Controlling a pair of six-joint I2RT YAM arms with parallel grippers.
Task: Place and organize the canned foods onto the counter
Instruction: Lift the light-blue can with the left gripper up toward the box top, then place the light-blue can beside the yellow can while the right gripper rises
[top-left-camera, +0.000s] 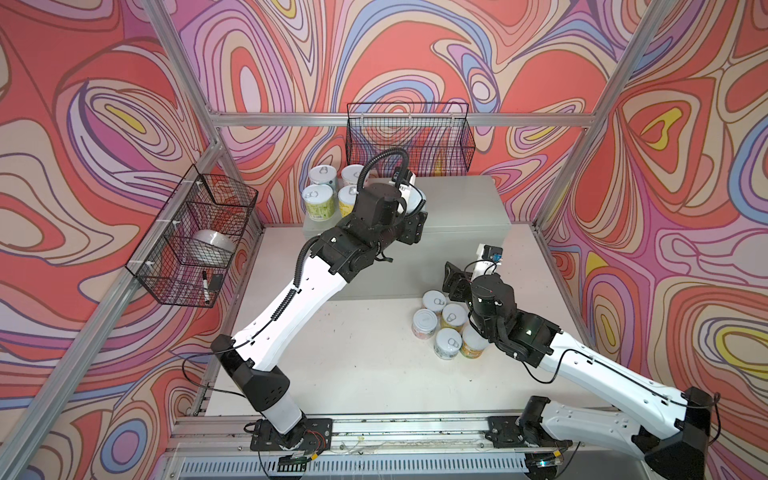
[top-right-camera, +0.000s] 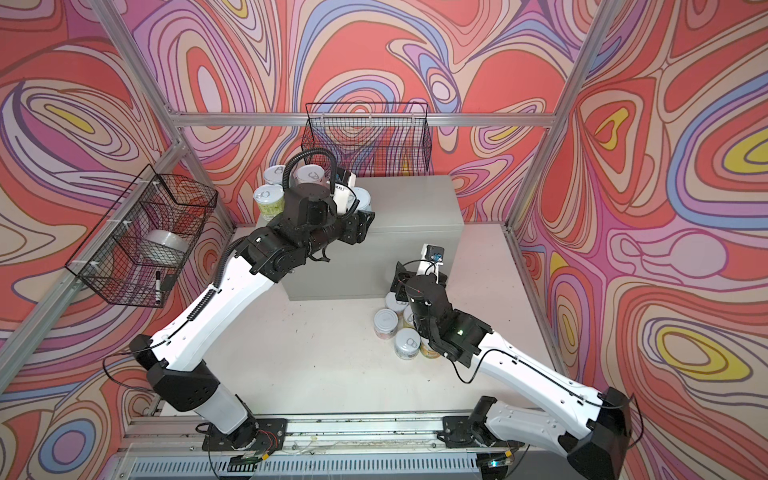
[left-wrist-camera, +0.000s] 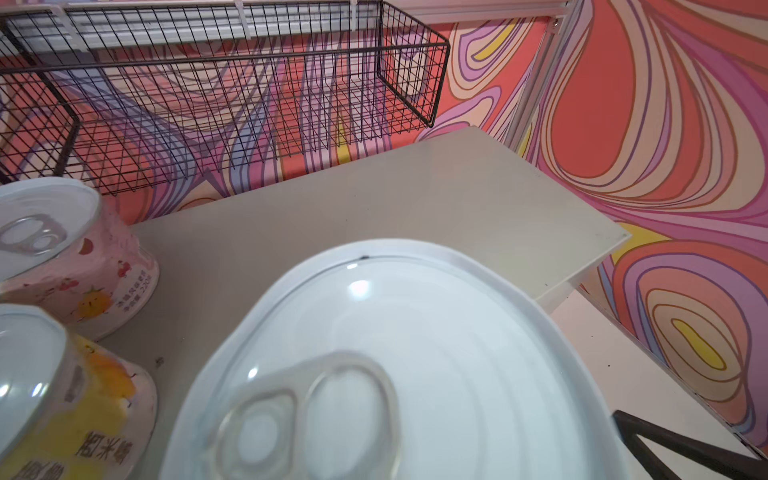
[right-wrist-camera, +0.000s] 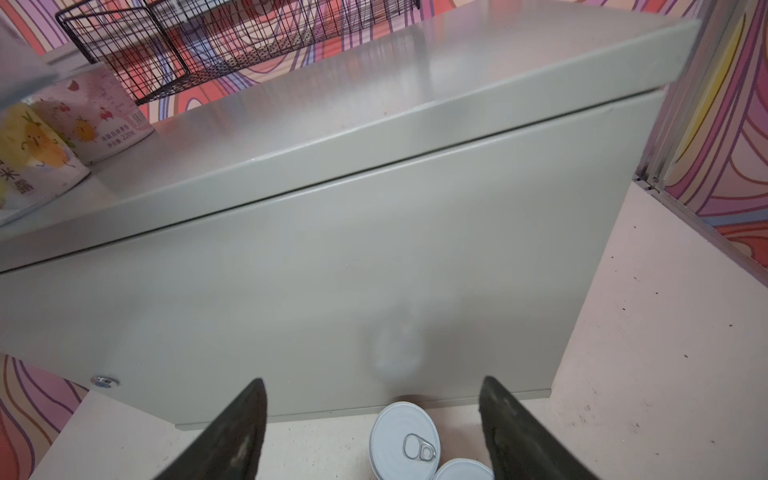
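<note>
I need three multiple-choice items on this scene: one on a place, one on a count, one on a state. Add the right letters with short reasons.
1. Where do the cans not yet on the counter stand?
A. On the tabletop before the counter, beside the right arm
B. Behind the counter
C. At the left arm's base

2. How many cans stand ungripped on the counter?
A. Two
B. Four
C. Seven

3. What is the state of the right end effector?
A. Shut on a can
B. Open and empty
C. Shut and empty

Answers:
1 A: both top views show them clustered there.
2 B: four cans stand at its far left corner; the left end effector grips a fifth can.
3 B: in the right wrist view its fingers stand wide apart, gripping nothing.
</note>
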